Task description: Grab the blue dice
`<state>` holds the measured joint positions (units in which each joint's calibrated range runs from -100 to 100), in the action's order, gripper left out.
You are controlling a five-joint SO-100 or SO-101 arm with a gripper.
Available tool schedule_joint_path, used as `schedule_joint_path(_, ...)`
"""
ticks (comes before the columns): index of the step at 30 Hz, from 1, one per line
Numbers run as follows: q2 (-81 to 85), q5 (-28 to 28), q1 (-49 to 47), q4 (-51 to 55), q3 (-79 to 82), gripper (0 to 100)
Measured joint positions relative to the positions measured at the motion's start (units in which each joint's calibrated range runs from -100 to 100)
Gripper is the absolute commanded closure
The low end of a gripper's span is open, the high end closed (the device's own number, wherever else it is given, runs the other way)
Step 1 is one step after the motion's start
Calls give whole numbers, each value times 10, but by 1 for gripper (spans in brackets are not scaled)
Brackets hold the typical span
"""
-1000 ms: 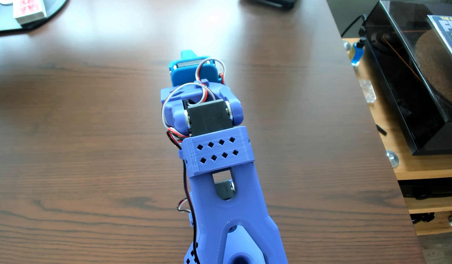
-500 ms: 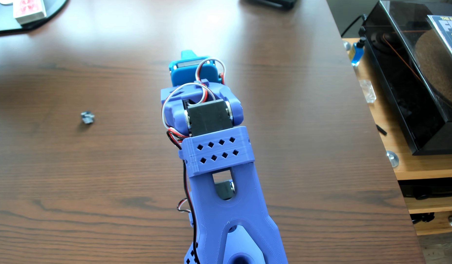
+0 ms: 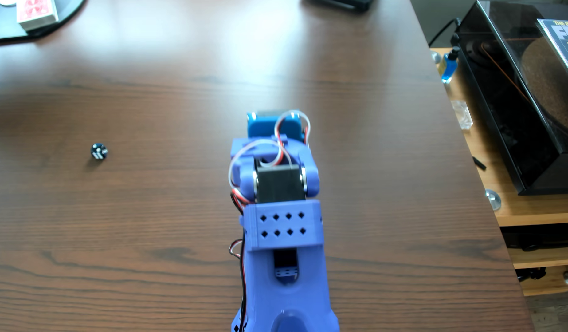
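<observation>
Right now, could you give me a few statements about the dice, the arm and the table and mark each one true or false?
1. The blue dice lies on the wooden table, left of the arm in this view. True.
2. The gripper is shut on the dice. False: the dice sits alone on the table, well apart from the arm; the gripper's fingertips are hidden behind the arm's own body.
3. A red card box sits at the table's far left corner. True.
4. The dice is red with black pips. False: it is dark blue with white pips.
5. The record player stands on the same table. False: it sits on a separate lighter shelf at the right.
</observation>
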<state>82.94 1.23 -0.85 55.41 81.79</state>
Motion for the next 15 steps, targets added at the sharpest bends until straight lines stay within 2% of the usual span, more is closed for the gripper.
schedule_joint_path(15,95,0,50,0,140,98)
